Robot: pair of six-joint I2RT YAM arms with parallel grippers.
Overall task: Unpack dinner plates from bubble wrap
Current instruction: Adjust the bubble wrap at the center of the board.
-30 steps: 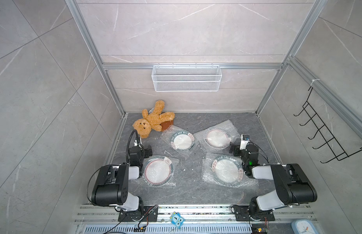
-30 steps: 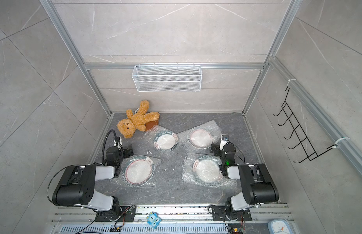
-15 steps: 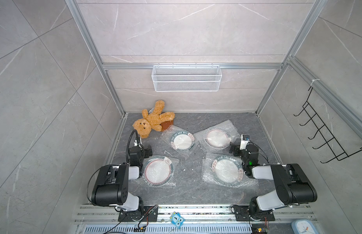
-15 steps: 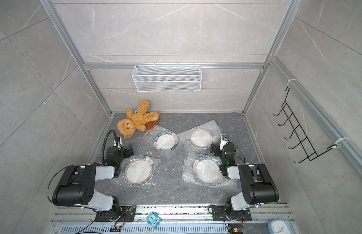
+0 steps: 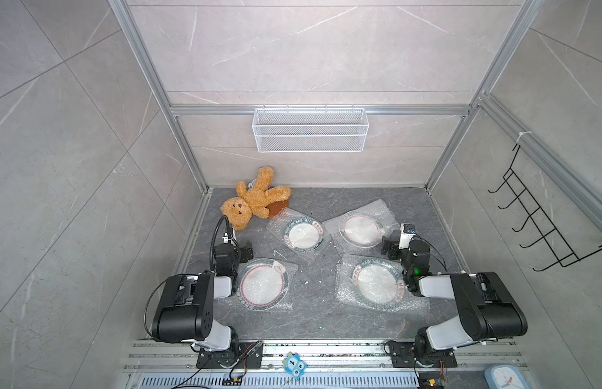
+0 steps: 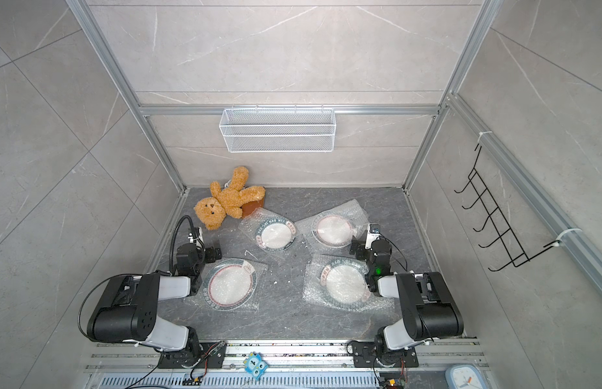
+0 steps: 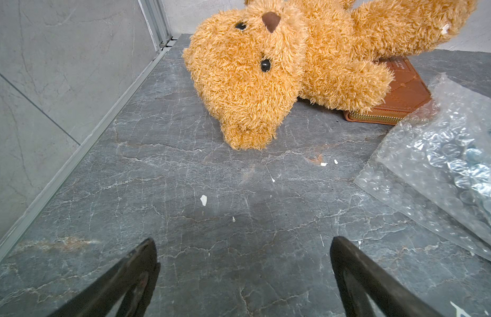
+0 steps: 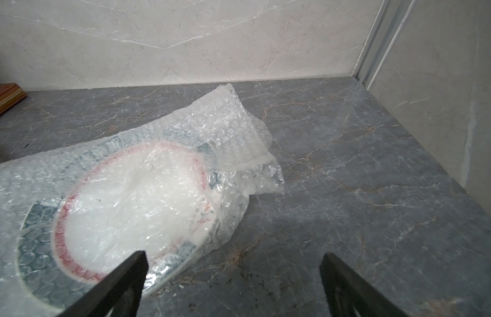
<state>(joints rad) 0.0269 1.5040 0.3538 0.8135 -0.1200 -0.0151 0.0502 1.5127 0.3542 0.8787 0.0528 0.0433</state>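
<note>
dinner plates (image 5: 303,235) inside bubble wrap (image 5: 379,209) on table (image 5: 326,323), teddy bear (image 5: 256,199) behind, atop wallet (image 5: 280,206)

No change detected against the earlier frames, left claw (image 7: 243,240) and right claw (image 8: 233,253) show no displacement, jaw spread unaltered on both, dinner plates (image 5: 264,284) and bubble wrap (image 5: 380,208) unshifted on the worktop (image 5: 320,313), nothing new to log.

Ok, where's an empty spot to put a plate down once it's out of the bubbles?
Best is the bare front strip between the near-left plate, the near-right plate and the rail. The back-right corner behind the far-right plate is bare too. The back-left is crowded by the teddy bear and the far-left plate, where the bubble wrap bunches close.
</note>
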